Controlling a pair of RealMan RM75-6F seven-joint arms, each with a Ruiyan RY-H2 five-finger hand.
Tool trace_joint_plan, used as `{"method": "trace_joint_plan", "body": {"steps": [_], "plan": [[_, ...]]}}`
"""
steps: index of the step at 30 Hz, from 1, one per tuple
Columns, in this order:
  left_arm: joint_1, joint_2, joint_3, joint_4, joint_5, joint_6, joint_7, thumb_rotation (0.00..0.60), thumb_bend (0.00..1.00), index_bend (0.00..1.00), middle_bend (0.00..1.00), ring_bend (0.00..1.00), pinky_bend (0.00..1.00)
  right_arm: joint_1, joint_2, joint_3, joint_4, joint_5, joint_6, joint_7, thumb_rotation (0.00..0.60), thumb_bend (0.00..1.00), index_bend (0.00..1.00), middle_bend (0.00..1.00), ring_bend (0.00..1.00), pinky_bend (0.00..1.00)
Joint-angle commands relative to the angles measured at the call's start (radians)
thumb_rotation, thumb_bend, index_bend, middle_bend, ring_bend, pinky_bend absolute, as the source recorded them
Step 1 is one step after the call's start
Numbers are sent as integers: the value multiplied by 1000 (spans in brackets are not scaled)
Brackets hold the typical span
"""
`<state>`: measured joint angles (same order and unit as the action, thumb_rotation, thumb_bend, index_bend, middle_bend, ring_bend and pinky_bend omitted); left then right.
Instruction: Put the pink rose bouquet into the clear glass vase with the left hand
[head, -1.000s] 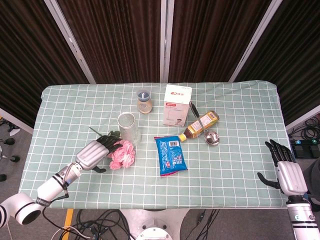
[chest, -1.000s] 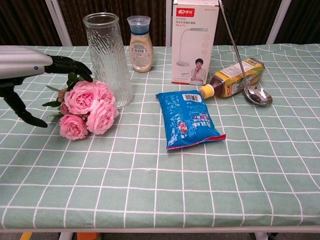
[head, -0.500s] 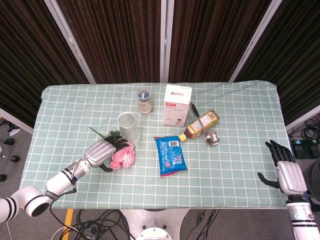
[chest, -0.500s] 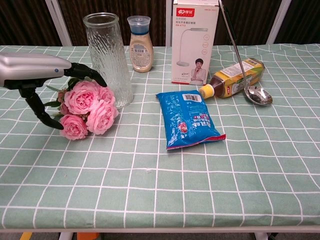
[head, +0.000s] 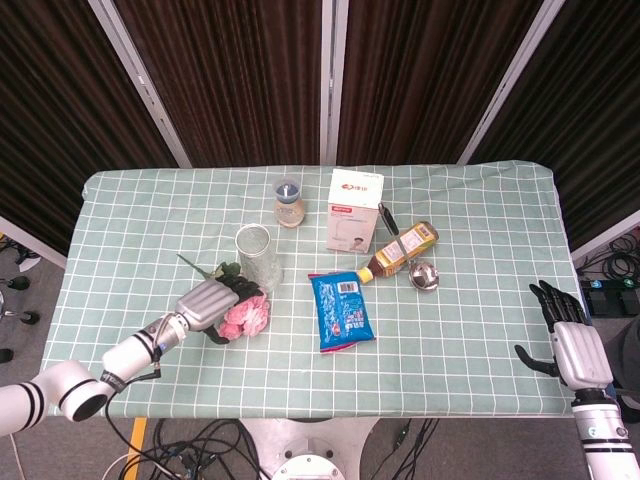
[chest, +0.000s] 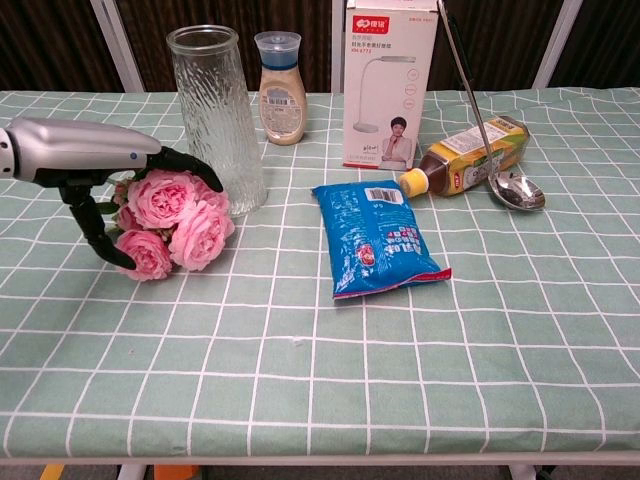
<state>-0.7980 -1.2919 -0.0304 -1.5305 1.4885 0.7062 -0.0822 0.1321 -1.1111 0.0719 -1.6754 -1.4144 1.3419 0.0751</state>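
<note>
The pink rose bouquet (head: 247, 315) (chest: 176, 218) lies on the green checked table, just left of the upright clear glass vase (head: 256, 255) (chest: 216, 118). My left hand (head: 211, 301) (chest: 96, 166) reaches over the bouquet from the left. Its fingers (chest: 190, 166) arch over the top roses and its thumb touches the lowest rose, without a closed grip. The stems and leaves are mostly hidden behind the hand. My right hand (head: 570, 345) hangs open over the table's right edge, holding nothing.
A blue snack bag (head: 341, 310) (chest: 380, 238) lies right of the vase. Behind stand a small capped bottle (head: 288, 203) (chest: 281, 90) and a white lamp box (head: 355, 210) (chest: 390, 85). A tea bottle (head: 400, 250) (chest: 470, 155) and a metal ladle (head: 426, 275) (chest: 515, 190) lie at right.
My left hand has moved right and down onto the bouquet, its fingers and thumb now bracketing the roses. The right hand has barely moved.
</note>
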Motion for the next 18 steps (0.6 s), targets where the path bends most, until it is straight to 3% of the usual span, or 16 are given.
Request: {"method": "trace_joint_plan", "body": {"steps": [1, 14, 18], "plan": [[-2, -4, 4, 6, -4, 1, 4, 600, 42, 134, 45, 29, 128, 0, -1, -1, 1, 0, -1, 0, 600, 167, 0, 0, 0, 0], [-8, -25, 29, 28, -3, 5, 35, 600, 48, 134, 48, 30, 141, 2, -7, -4, 6, 0, -4, -2, 600, 169, 0, 0, 0, 0], [-10, -30, 34, 35, -7, 4, 46, 600, 64, 163, 90, 31, 166, 1, -6, -4, 5, -2, -2, 7, 600, 167, 0, 0, 0, 0]]}}
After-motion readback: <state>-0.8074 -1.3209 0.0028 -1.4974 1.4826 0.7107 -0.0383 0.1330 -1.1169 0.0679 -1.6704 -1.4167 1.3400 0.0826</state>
